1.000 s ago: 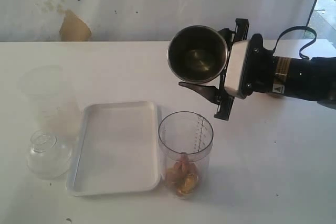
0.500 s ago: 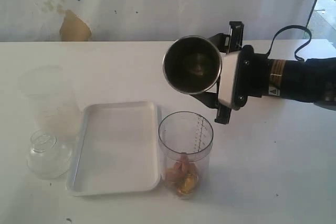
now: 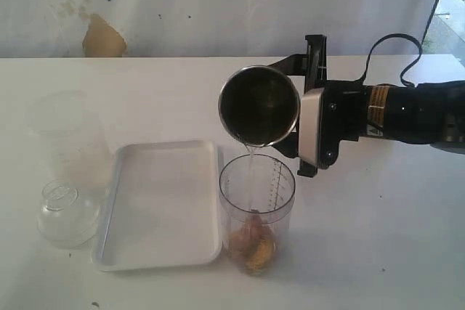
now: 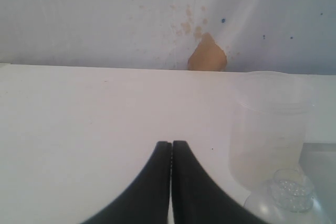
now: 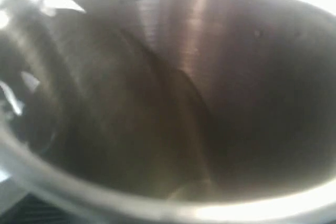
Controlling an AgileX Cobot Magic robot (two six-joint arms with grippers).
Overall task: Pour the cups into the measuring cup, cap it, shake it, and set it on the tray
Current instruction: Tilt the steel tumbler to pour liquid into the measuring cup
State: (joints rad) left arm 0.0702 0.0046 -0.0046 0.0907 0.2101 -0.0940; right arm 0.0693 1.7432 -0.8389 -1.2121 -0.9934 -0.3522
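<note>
My right gripper (image 3: pixel 294 107) is shut on the stainless-steel tumbler (image 3: pixel 259 104), which lies tipped on its side with its mouth over the measuring cup (image 3: pixel 257 208). A thin clear stream runs from the tumbler's rim into that cup. The measuring cup is clear with dark graduation marks and stands just right of the white tray (image 3: pixel 163 205); brownish-golden pieces lie at its bottom. In the right wrist view the tumbler's steel inside (image 5: pixel 173 87) fills the frame and hides the fingers. My left gripper (image 4: pixel 171 145) is shut on nothing above the bare white table and is out of the exterior view.
A frosted plastic container (image 3: pixel 62 139) stands left of the tray, also seen as the container (image 4: pixel 270 124) in the left wrist view. A clear domed lid (image 3: pixel 67 212) lies in front of it. A white wall with a brown patch (image 3: pixel 102 38) backs the table.
The right arm has rolled the tumbler further over and shifted it left and down toward the measuring cup. Liquid now streams out. The left gripper has not moved.
</note>
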